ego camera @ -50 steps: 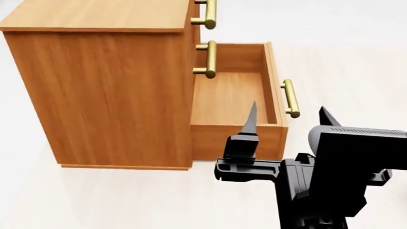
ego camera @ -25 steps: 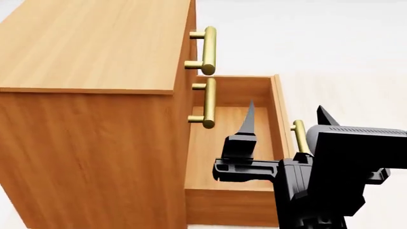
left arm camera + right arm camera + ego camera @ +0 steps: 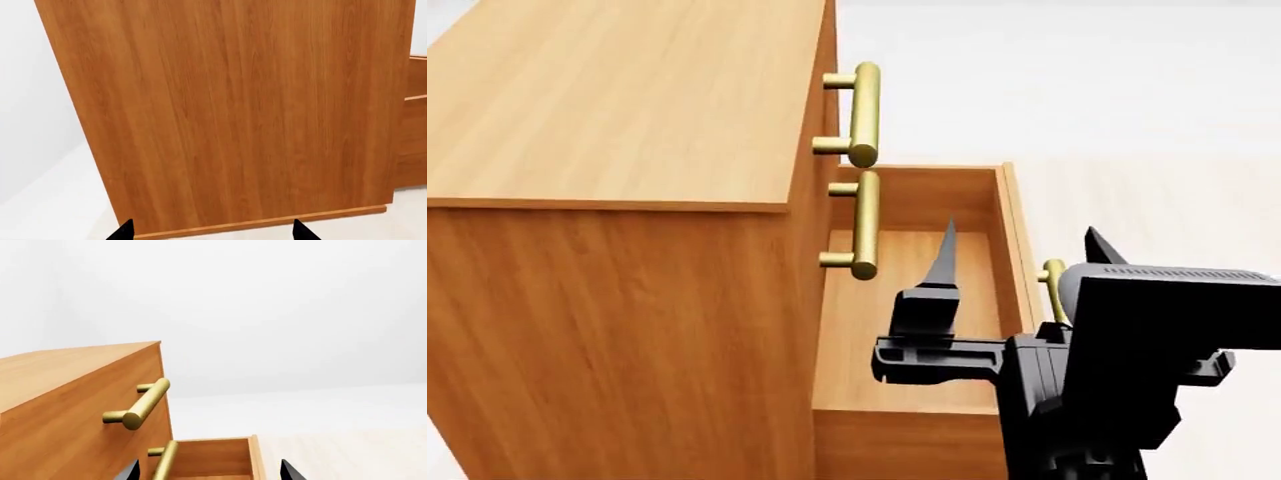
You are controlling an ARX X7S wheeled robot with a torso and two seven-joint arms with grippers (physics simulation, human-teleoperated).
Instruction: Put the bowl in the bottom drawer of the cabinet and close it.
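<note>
The cabinet now fills more of the head view than a second ago; the bottom drawer stands pulled out, empty. Right gripper hangs spread and unladen over it; left gripper likewise spread. The bowl appears nowhere, so placement remains undone.

Cabinet: left side and base cut by the head view's edge; the left wrist view held only one side panel. Bottom drawer: near end and brass handle largely hidden behind the right gripper and its arm. Left gripper: only two dark fingertips showed at the frame edge.
</note>
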